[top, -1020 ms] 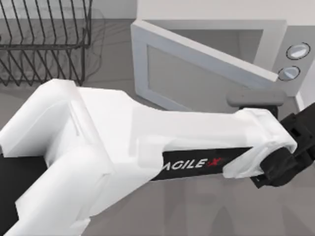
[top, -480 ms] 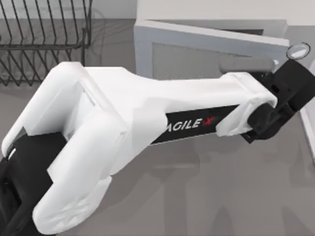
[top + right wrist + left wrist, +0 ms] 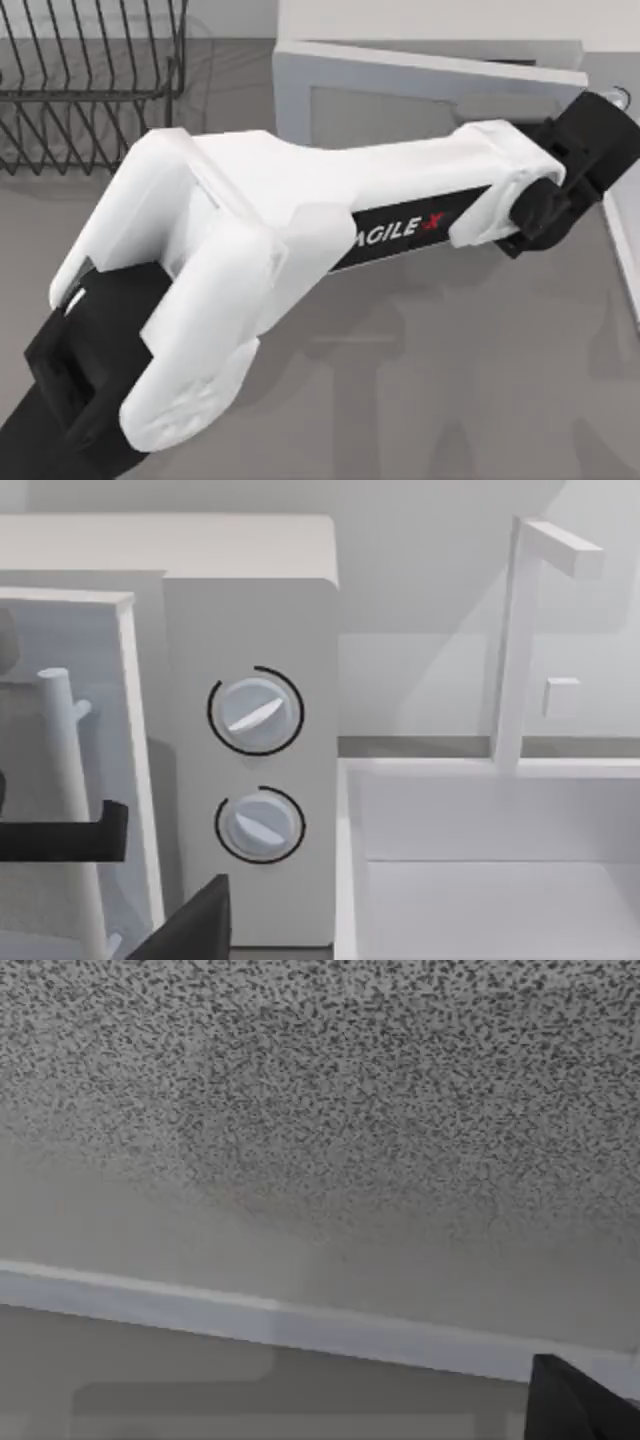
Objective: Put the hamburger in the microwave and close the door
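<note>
The left arm (image 3: 300, 220) lies across the worktop (image 3: 450, 380) from 7 o'clock toward 2 o'clock in the top view. At its end, the left tool (image 3: 588, 150) sits against the free end of the door (image 3: 400, 95), just beside the bar handle (image 3: 500, 104). Whether this tool is clenched or released cannot be told. The right arm is idle, with its camera facing the knob panel, and the state of its tool cannot be told either.

The door stands almost flat against the microwave (image 3: 430, 20), with a thin dark gap left at the handle side. The hamburger is judged to be inside, behind the door.

The door looks like a stiff, light panel on a hinge at its 9 o'clock end. It probably needs no grasp. A flat push near the handle, far from the hinge, should turn it most easily. The smooth face may let the tool slide toward the two knobs (image 3: 255, 712).

Room is tight at 3 o'clock, where the sink (image 3: 345, 860) with its tap (image 3: 515, 640) begins just beside the microwave. The dish rack (image 3: 90, 80) at 10 o'clock is well apart. The open worktop at 6 o'clock gives space for a retreat.
</note>
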Controlling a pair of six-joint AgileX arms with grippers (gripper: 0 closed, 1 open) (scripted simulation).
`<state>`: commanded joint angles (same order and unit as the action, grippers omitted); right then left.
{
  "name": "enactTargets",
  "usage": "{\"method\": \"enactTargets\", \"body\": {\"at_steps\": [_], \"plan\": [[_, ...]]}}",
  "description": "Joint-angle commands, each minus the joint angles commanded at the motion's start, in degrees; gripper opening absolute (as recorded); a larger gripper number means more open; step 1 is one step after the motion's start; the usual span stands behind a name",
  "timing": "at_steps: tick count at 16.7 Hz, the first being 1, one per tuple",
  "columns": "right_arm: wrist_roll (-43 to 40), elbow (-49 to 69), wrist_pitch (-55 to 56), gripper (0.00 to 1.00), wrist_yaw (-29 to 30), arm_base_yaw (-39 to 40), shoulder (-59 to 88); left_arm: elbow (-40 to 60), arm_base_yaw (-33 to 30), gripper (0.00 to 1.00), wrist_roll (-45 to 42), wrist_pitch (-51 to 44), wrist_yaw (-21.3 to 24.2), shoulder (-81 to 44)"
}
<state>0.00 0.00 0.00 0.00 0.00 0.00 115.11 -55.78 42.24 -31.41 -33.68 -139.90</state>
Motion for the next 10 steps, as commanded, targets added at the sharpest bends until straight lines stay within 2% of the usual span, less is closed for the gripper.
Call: {"method": "enactTargets", "body": {"at_steps": [6,10], "plan": [[0.0,0.0,0.0,1.00,0.0,0.0,0.0,14.9,4.7,0.00,-4.4,-3.4,2.6,-8.8],[0.0,0.0,0.0,1.00,0.0,0.0,0.0,18.6,6.0,0.00,-5.4,-4.2,3.3,-11.0]]}}
